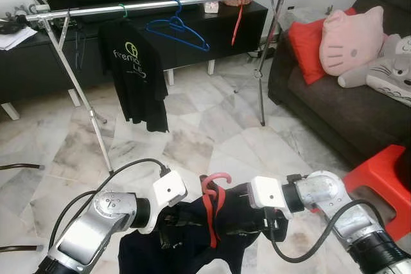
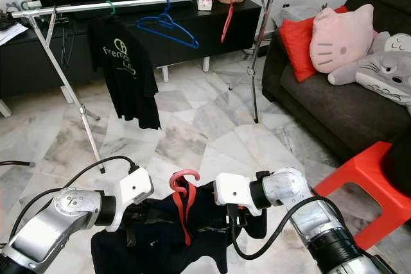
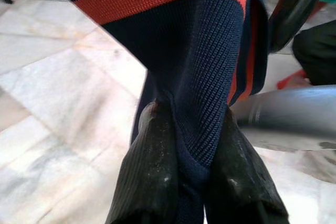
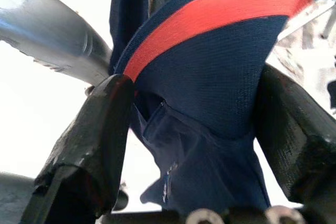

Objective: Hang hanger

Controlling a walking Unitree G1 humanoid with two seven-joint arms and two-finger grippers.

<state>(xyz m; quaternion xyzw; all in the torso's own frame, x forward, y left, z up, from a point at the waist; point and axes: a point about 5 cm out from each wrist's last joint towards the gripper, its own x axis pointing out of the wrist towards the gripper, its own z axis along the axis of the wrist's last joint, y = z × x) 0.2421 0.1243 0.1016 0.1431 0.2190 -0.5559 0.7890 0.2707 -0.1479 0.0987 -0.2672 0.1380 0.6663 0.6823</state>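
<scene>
A navy shirt (image 1: 186, 248) with red collar trim hangs on a pink hanger, whose hook (image 1: 215, 181) sticks up between my two arms, low in front of me. My left gripper (image 3: 191, 145) is shut on the shirt's navy knit fabric at its left shoulder (image 1: 168, 222). On the right shoulder, my right gripper (image 4: 199, 129) has its fingers (image 4: 100, 129) open on either side of the fabric. A silver clothes rail (image 1: 160, 4) stands farther ahead, well above and beyond the held hanger.
On the rail hang a black T-shirt (image 1: 138, 75) on a green hanger, a bare blue hanger (image 1: 176, 30) and a red hanger (image 1: 237, 24). A dark sofa (image 1: 347, 107) with cushions and a red stool (image 1: 382, 178) are at the right. A black TV console (image 1: 218, 30) stands behind the rail.
</scene>
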